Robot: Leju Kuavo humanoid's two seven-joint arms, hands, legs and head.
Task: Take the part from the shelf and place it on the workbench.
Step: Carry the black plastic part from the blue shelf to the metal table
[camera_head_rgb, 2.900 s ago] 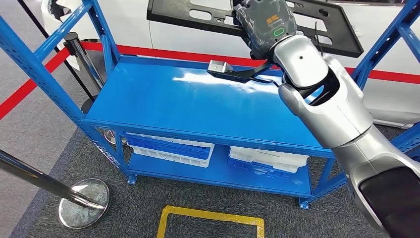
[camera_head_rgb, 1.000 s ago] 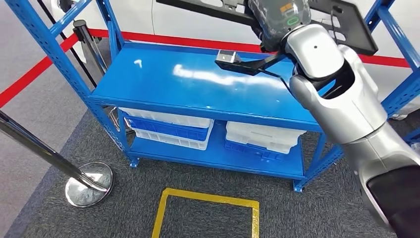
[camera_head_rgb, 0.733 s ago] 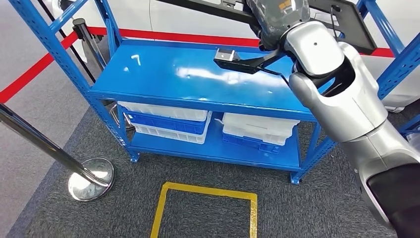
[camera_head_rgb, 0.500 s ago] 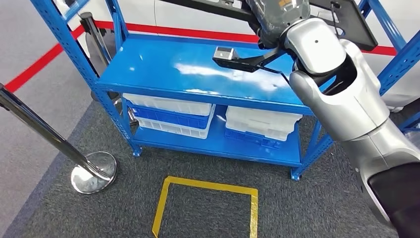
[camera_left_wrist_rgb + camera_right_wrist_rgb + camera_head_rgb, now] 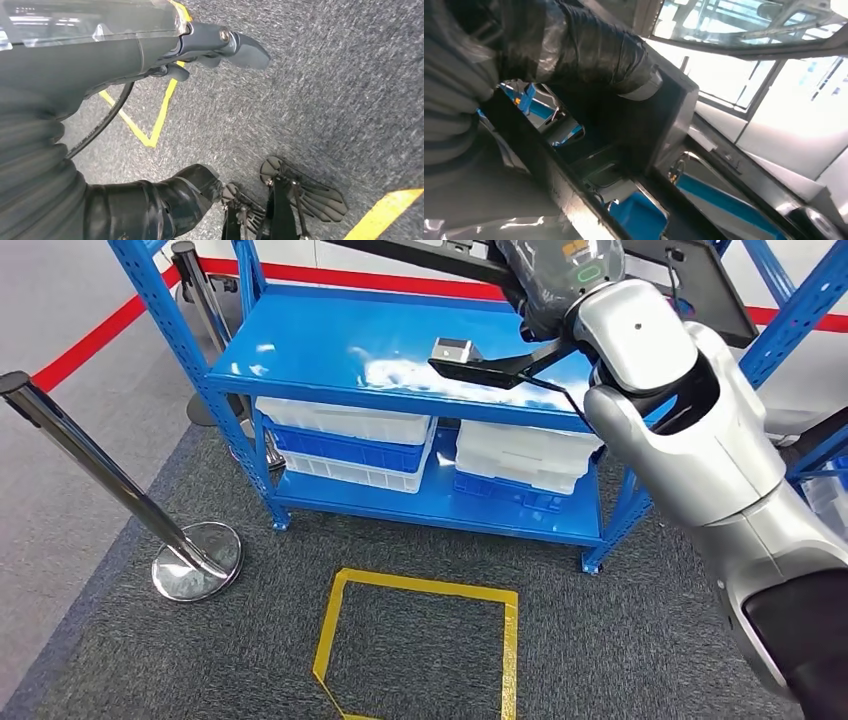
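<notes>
Head view: the black part (image 5: 700, 290) is cut off by the top edge, its middle hidden behind the right hand (image 5: 560, 280). Right wrist view: the fingers (image 5: 589, 50) wrap the part's dark frame; details blurred.

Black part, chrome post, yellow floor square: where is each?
black part (image 5: 705, 290), head view, flat panel right of the wrist.
chrome post (image 5: 95, 465), head view, mid-pole.
yellow floor square (image 5: 420, 586), head view, far tape edge.
</notes>
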